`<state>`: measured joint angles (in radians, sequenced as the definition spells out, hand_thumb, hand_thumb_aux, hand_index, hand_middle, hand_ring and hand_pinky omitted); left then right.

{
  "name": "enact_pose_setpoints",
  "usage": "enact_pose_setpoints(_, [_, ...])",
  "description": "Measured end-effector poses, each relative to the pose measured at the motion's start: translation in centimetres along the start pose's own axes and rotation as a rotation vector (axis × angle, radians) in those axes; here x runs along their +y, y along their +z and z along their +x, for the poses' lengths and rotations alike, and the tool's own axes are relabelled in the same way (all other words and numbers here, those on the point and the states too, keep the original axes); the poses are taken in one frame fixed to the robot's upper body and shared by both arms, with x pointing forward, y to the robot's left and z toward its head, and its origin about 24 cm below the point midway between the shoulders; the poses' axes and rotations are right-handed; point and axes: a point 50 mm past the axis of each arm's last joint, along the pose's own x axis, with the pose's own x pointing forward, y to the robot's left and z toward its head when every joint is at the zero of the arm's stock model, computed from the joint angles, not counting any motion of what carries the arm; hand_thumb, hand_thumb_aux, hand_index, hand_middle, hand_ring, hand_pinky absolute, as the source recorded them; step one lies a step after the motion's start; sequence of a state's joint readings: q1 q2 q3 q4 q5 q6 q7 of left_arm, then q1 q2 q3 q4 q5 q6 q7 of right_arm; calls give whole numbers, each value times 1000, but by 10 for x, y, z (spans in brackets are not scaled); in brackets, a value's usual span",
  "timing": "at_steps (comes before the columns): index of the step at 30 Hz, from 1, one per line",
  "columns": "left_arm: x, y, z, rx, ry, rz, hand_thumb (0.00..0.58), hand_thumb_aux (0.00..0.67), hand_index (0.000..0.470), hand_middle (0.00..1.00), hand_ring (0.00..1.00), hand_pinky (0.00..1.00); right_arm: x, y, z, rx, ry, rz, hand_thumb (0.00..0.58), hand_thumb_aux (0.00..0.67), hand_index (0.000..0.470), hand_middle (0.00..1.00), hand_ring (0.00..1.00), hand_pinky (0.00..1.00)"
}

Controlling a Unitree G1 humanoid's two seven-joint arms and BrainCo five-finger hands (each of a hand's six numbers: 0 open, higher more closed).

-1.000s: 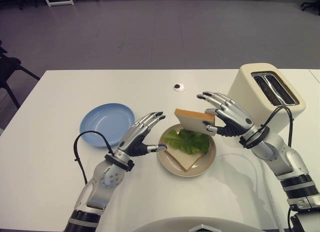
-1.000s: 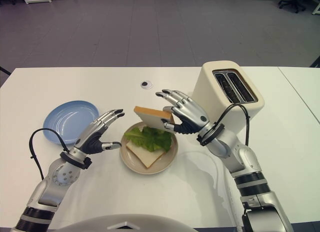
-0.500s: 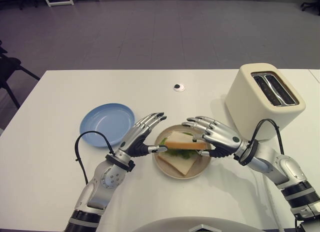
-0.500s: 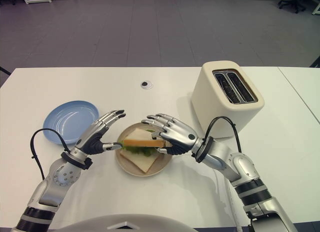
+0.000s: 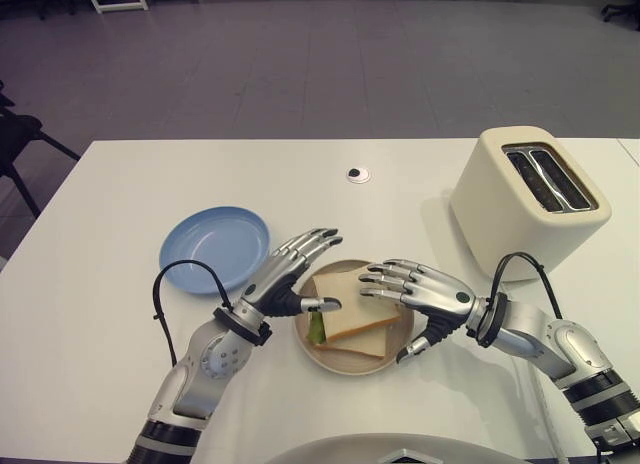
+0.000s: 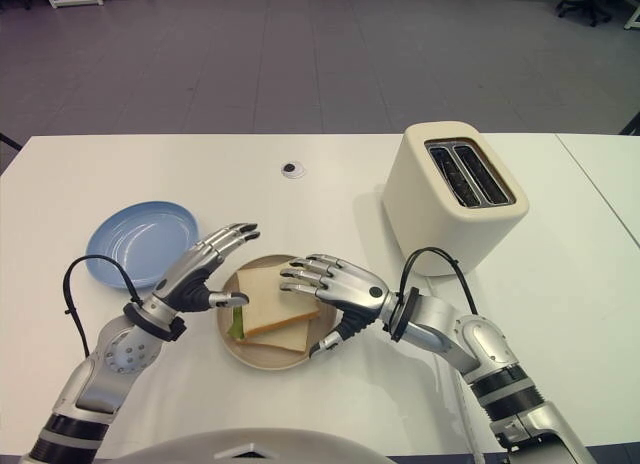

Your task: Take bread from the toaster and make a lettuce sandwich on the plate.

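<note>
Now top slice (image 5: 352,306) lay released on lettuce (image 5: 316,327) — R hand (image 5: 428,299) fingers spread wide, empty; L hand (image 5: 288,282) open beside plate (image 5: 350,364), over desk's middle — sandwich apparently complete.

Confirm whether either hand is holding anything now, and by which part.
Nothing is held. The right hand is spread open over the top bread slice; the left hand is open beside the plate.
</note>
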<state>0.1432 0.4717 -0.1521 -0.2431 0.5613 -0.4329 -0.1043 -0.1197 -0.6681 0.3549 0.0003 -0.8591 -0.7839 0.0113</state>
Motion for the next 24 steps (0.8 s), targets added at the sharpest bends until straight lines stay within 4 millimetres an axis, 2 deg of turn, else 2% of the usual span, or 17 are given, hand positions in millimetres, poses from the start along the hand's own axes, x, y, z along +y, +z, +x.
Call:
enact_pose_setpoints(3, [-4,9,-4,-72,-132,96,0,0,0,0,0,0,-5,-5,-3,29,-24,2,0,0,0,0,0,0])
enact_pose_setpoints(6, [-18,15,-13,-104,-280,169,0,0,0,0,0,0,-25,-22,-15,117,-111,5,0,0,0,0,0,0])
enact_pose_setpoints(10, [-31,22,-23,-131,-394,207,0,0,0,0,0,0,-46,-44,-31,256,-236,47,0,0,0,0,0,0])
enact_pose_setpoints(18, [-35,30,-27,-163,-462,284,0,0,0,0,0,0,-47,-46,-34,275,-253,92,0,0,0,0,0,0])
enact_pose_setpoints(20, [-40,29,-26,-175,-483,336,66,39,28,0,0,0,-47,-45,-33,273,-262,104,0,0,0,0,0,0])
enact_pose_setpoints(22, [-43,29,-22,-194,-497,392,92,55,39,0,0,0,-47,-45,-33,273,-266,110,0,0,0,0,0,0])
enact_pose_setpoints(24, [-47,29,-17,-215,-504,445,66,39,28,0,0,0,-47,-45,-33,271,-269,115,0,0,0,0,0,0])
